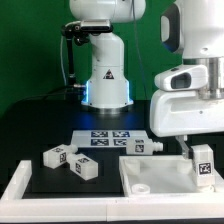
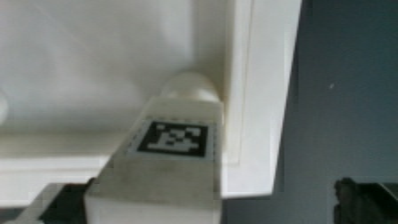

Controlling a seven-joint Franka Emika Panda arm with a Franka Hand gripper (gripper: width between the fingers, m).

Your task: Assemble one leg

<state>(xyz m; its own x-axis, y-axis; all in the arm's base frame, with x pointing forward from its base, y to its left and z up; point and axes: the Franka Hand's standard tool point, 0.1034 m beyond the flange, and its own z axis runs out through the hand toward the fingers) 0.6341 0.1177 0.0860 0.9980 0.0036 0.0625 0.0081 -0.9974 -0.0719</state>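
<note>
Leaning leg between pincer fingers, spread apart; tip at tabletop rim.

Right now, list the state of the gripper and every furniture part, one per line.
gripper: open, one finger on each side of the upright leg, with a gap on one side.
upright leg: standing at the tabletop's edge, not clamped.
tabletop: lying flat.
leg by the marker board: lying loose.
two legs at the exterior view's left: lying loose.
</note>
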